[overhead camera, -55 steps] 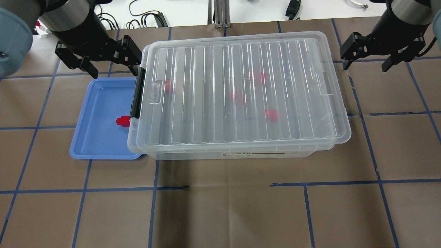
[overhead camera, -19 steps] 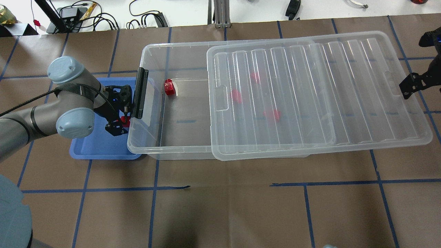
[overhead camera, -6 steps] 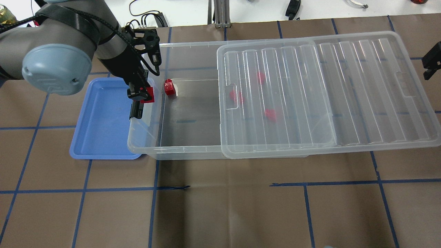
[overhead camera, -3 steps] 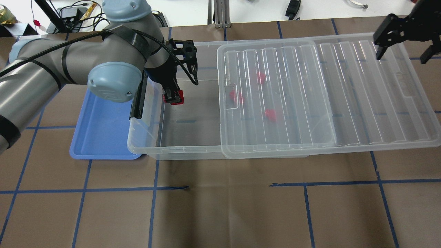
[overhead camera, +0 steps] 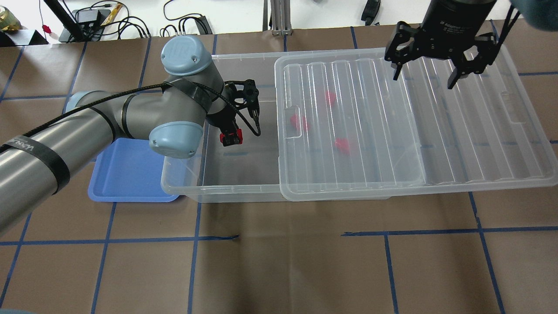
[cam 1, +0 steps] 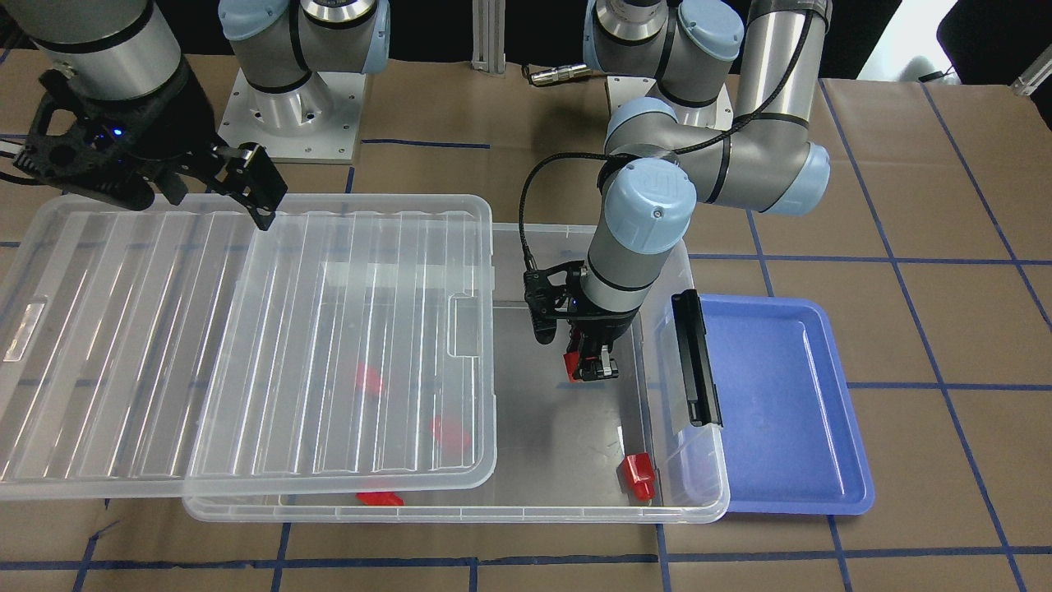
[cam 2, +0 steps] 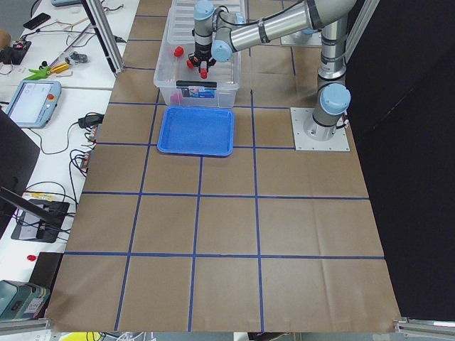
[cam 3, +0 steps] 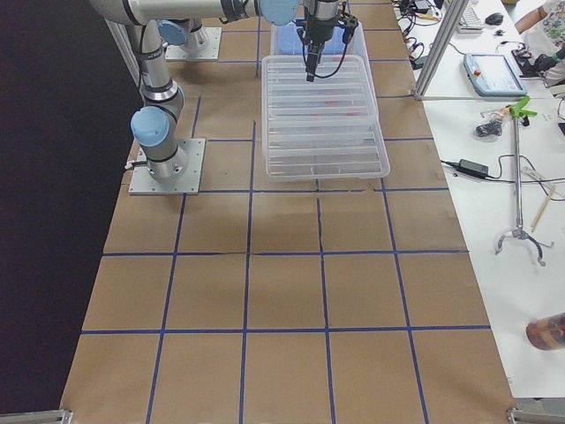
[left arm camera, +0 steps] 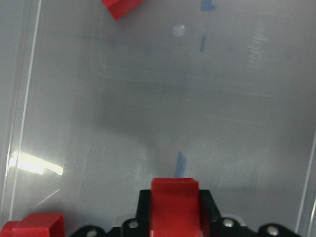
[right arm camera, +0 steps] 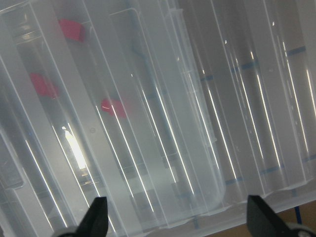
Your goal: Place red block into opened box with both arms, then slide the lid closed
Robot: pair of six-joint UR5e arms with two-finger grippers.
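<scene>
1. The left tool [overhead camera: 231,138] is pinching the red block [left arm camera: 174,202] and hangs over the uncovered end of the box [overhead camera: 226,188] — the end facing the surface's left edge
2. The lid [overhead camera: 436,131] covers the rest of the box and overhangs its other end toward the surface's right edge
3. The right tool [overhead camera: 423,80] hovers above the lid with its fingers spread wide, holding nothing
4. A loose block [cam 1: 639,477] lies on the box floor near the latch end — three more [overhead camera: 343,145] show through the lid
5. A blue tray [overhead camera: 126,174] sits just beside the latch end
</scene>
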